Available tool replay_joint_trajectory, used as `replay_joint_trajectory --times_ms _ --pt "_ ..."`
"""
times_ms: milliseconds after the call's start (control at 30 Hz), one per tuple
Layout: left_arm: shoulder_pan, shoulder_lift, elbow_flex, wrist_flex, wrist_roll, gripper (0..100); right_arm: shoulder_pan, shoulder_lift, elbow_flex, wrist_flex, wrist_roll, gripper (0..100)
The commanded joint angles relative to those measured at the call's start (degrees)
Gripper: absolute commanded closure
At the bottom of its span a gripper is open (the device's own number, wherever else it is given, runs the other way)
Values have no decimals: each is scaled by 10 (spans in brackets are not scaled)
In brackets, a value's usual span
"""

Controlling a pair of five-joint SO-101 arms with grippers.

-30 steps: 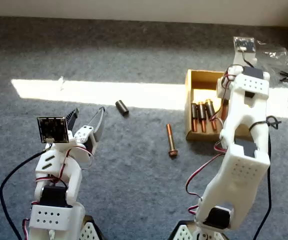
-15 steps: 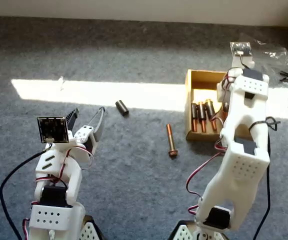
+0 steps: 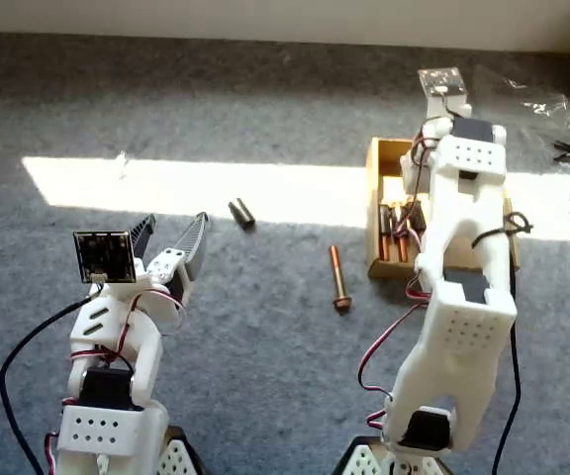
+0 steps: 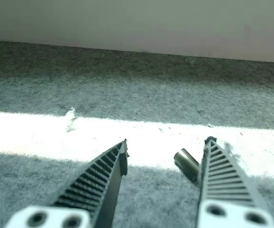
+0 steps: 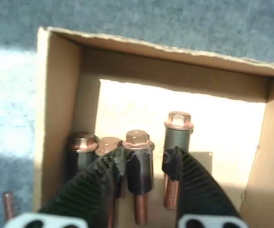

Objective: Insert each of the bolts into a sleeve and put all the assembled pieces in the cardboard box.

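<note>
The loose sleeve (image 3: 240,212) lies on the carpet (image 3: 265,356) just ahead of the left gripper (image 3: 177,219), whose jaws gape wide and empty. The bolt (image 3: 338,277) lies between the arms, shank pointing away from the bases, nearer the right arm. The right gripper (image 5: 149,151) hangs over the cardboard box (image 5: 61,95) with jaws parted, gripping nothing, above four assembled pieces (image 5: 177,137); no writing is legible.

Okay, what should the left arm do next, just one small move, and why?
Probably nudge the left arm forward so its open jaws straddle the sleeve, which lies loose on the carpet just beyond them. It and one bolt lie unassembled outside the cardboard box.
</note>
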Motion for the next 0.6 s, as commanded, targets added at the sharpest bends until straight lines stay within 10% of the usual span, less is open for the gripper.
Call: replay_joint_trajectory --times_ms 0,567 --pt "-7 5 -4 -13 -3 755 -35 -65 -88 70 3 923" --pt "-102 0 -5 -13 2 755 -229 -94 -232 234 34 957"
